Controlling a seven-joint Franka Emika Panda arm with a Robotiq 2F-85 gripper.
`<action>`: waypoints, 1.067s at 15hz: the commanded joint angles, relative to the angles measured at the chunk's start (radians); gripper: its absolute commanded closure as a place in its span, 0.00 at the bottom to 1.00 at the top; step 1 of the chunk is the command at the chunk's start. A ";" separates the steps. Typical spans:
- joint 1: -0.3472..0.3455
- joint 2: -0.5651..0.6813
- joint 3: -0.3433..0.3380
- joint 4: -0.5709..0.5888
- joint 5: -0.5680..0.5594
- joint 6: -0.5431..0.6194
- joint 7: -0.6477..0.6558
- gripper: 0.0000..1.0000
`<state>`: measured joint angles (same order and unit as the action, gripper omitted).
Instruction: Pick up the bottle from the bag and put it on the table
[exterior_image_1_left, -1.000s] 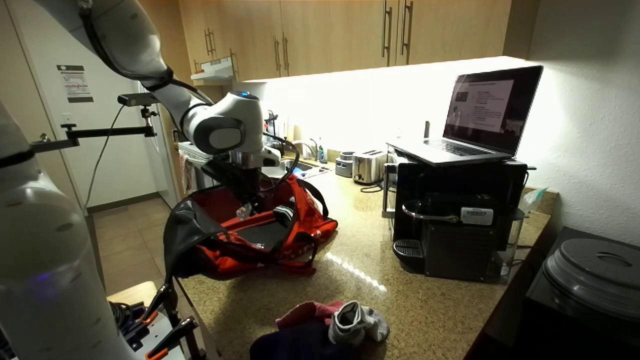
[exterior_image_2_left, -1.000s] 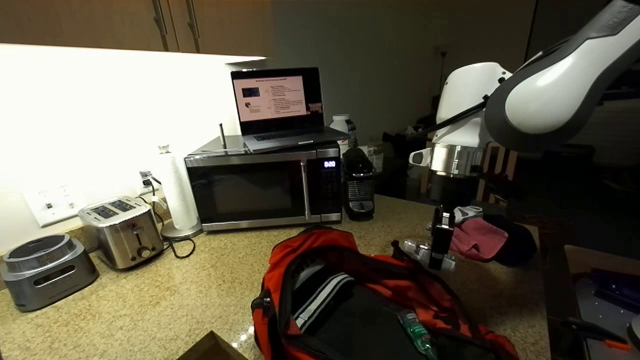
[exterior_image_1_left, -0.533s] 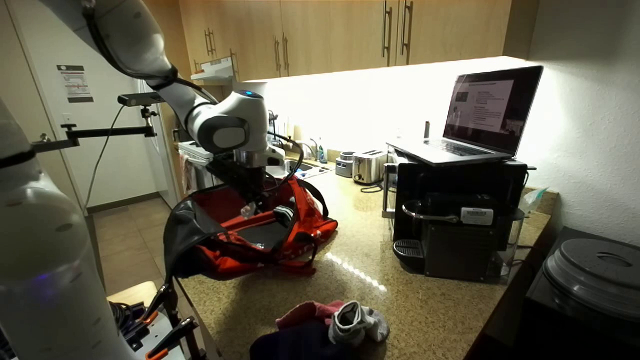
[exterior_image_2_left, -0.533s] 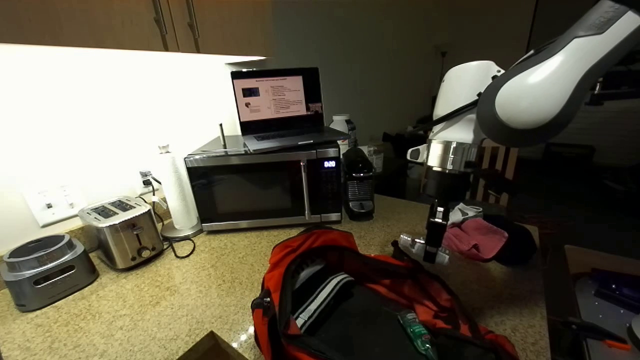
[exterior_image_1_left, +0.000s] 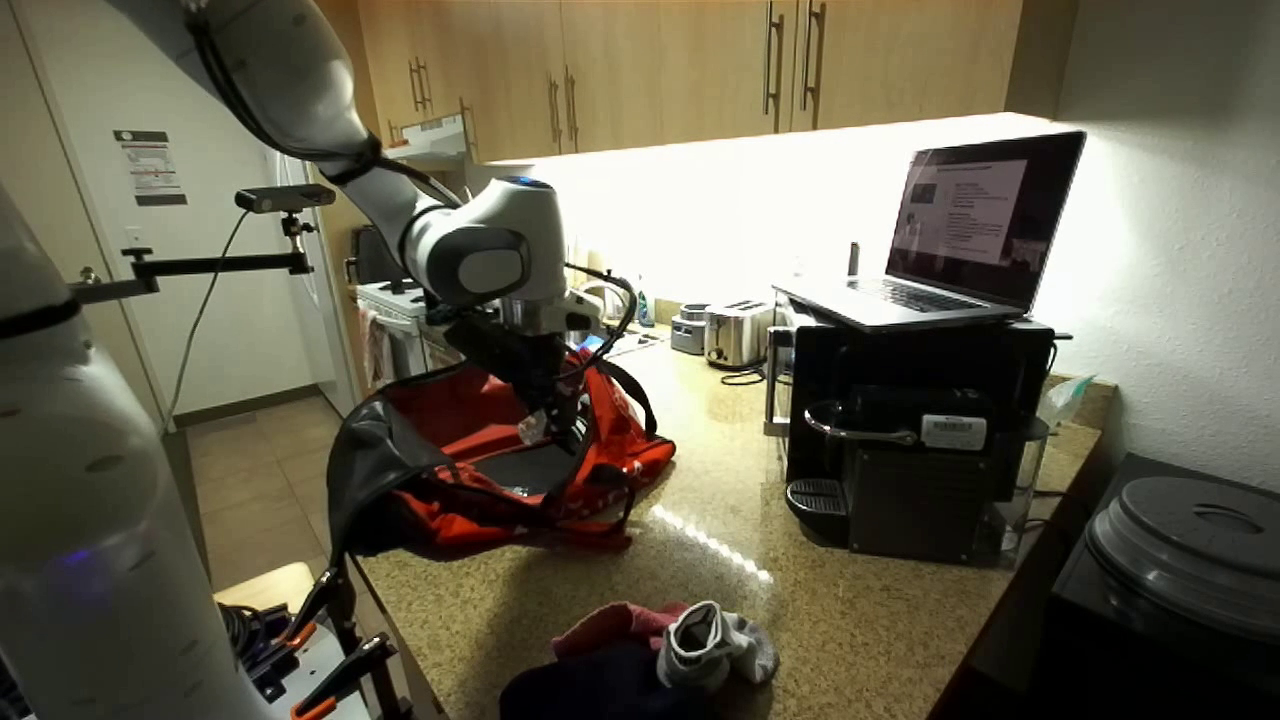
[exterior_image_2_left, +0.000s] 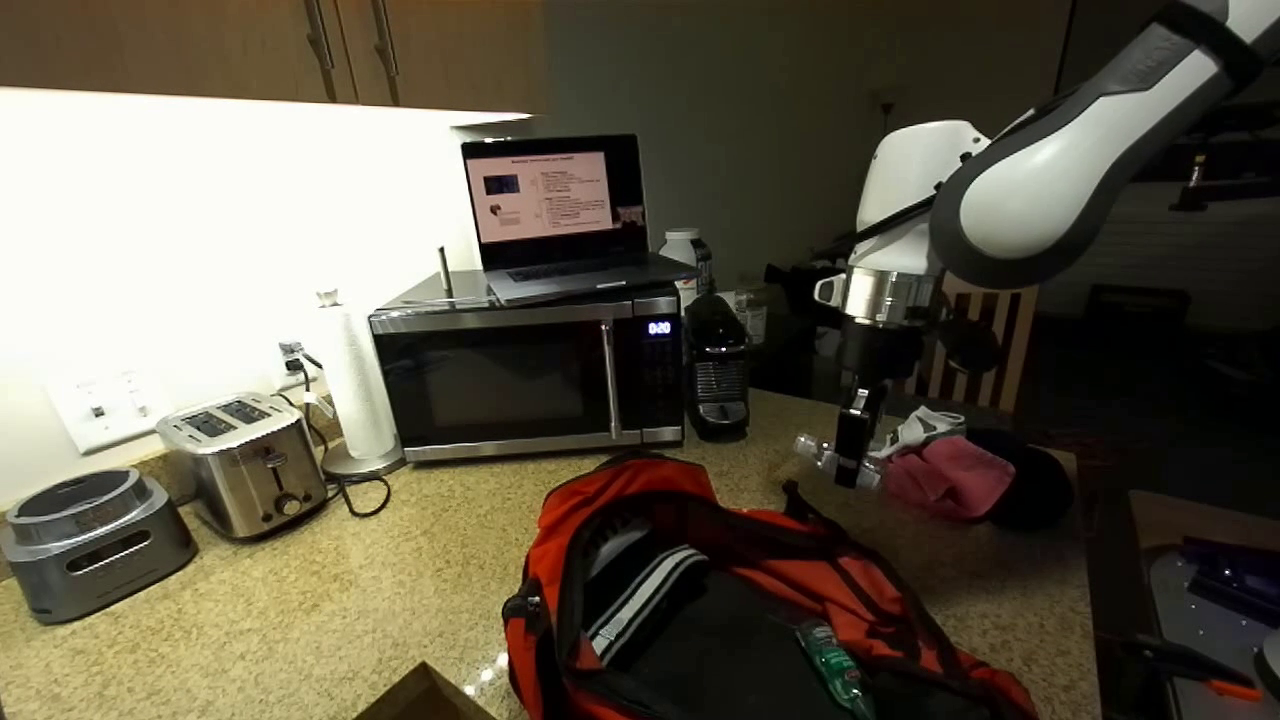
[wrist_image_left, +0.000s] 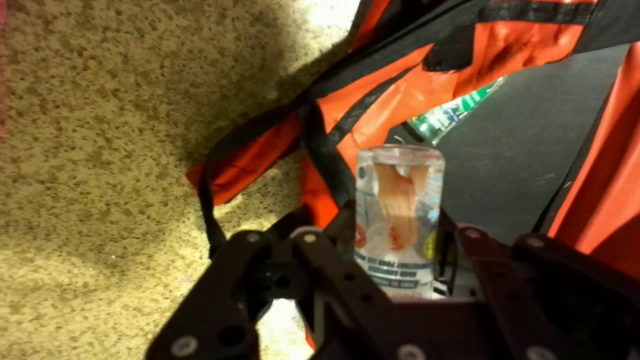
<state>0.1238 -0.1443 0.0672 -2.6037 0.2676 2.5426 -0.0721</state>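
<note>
At the near side in an exterior view, the red bag (exterior_image_2_left: 795, 572) lies slumped, mouth spread wide; a green bottle (exterior_image_2_left: 836, 668) inside it toward the right, a striped item (exterior_image_2_left: 648, 598) toward the left. Beyond the bag's far side, in the air: the gripper (exterior_image_2_left: 851, 465), jaws clamped on a clear bottle (wrist_image_left: 398, 220) from both sides, the bottle lying crosswise and a little tilted. If the clear one is the bottle meant, grasp and lift from the bag look done; carrying seems the present step. Set-down on the table (exterior_image_2_left: 340, 590) not made: the bottle has yet to be lowered and let go. Unsure whether it is wholly past the bag's rim; in the wrist view, bag cloth and strap show behind it. Farther right, near the gripper, a pink and dark cloth heap (exterior_image_2_left: 950, 478), best avoided when lowering. Farthest, toward the left, a microwave (exterior_image_2_left: 500, 385) with a laptop (exterior_image_2_left: 555, 215) on top.
</note>
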 joint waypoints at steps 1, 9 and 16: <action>-0.051 0.007 -0.019 0.003 -0.081 0.024 0.070 0.88; -0.134 -0.004 -0.074 0.014 -0.158 0.021 0.138 0.88; -0.191 -0.003 -0.108 0.028 -0.228 0.025 0.211 0.88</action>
<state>-0.0432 -0.1440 -0.0358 -2.5730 0.0801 2.5426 0.0875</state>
